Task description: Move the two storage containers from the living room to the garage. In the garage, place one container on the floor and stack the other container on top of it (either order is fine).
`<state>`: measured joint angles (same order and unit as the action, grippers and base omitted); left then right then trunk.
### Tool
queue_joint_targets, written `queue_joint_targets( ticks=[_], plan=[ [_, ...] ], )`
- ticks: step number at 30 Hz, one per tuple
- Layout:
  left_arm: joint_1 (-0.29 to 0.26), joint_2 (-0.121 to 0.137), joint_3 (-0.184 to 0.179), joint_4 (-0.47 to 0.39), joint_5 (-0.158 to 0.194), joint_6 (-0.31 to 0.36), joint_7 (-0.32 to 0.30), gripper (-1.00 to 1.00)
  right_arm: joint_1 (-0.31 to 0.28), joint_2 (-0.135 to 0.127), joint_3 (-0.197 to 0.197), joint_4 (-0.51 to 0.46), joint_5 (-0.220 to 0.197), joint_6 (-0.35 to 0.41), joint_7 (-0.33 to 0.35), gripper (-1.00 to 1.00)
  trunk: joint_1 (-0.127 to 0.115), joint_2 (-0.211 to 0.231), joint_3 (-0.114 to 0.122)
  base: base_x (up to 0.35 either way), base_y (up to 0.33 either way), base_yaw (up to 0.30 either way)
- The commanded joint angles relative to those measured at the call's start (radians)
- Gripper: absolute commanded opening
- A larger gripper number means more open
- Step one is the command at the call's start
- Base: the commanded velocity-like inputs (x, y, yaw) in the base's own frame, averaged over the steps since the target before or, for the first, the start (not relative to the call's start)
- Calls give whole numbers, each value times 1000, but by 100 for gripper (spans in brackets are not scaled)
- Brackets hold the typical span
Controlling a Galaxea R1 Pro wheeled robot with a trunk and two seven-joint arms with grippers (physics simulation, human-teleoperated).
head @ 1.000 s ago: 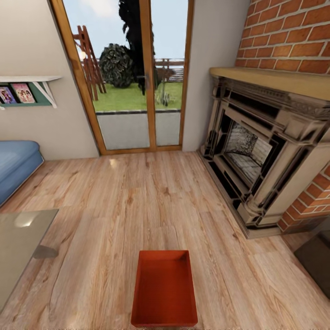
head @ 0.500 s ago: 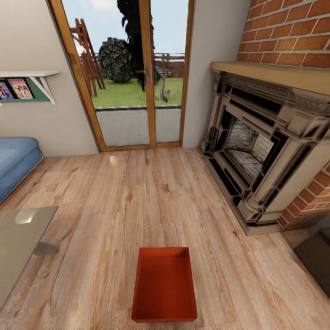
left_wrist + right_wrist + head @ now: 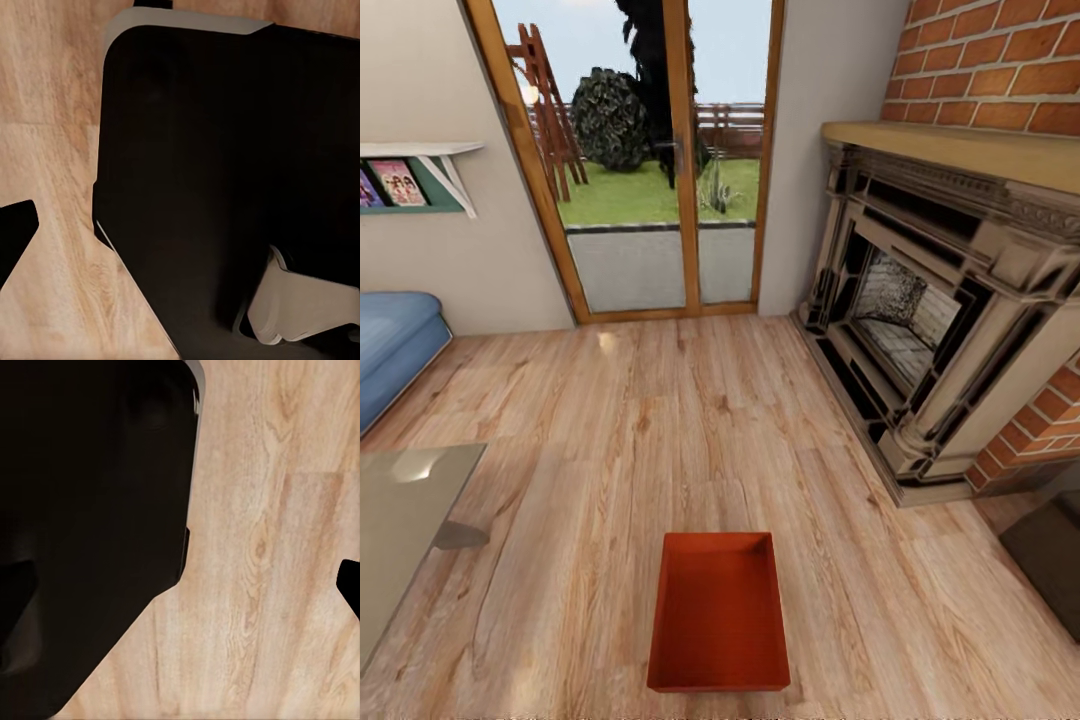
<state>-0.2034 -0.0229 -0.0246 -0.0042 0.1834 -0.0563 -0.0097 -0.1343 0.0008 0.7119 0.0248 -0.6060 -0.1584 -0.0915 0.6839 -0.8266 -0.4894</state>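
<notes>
One orange-red storage container point(image 3: 718, 610) lies open side up on the light wood plank floor point(image 3: 660, 420) of the living room, low in the middle of the head view and lengthwise away from me. It is empty. In the left wrist view, a black fingertip point(image 3: 15, 240) of my left gripper juts in at the picture's edge over bare planks beside my dark body point(image 3: 225, 172). My right gripper's black fingertip point(image 3: 351, 585) likewise sits at the edge over wood. Nothing is held in either one.
A glass coffee table point(image 3: 400, 520) stands at the near left, with a blue sofa point(image 3: 390, 345) behind it. A large stone fireplace point(image 3: 930, 320) in a brick wall fills the right. Wood-framed glass doors point(image 3: 650, 160) are straight ahead. A dark low object point(image 3: 1050, 565) sits at the near right.
The whole head view has shifted slightly, so the camera moved; the container, table and fireplace sit a little higher in the picture. The container itself has not moved on the floor.
</notes>
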Motion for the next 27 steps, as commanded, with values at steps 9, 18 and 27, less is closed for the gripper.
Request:
queue_joint_targets(
  ticks=[9, 18, 27],
  plan=[
    [-1, 0, -3, 1, 8, -4, -1, 100, -1, 0, 8, 2, -6, -4, -1, 100, 0, -1, -15, 0, 0, 0],
    [-1, 0, -3, 1, 8, -4, -1, 100, -1, 1, 8, 3, -6, -4, -1, 100, 0, -1, -30, 0, 0, 0],
    [-1, 0, -3, 1, 8, -4, -1, 100, -1, 0, 8, 3, -6, -4, -1, 100, 0, -1, -44, 0, 0, 0]
  ],
)
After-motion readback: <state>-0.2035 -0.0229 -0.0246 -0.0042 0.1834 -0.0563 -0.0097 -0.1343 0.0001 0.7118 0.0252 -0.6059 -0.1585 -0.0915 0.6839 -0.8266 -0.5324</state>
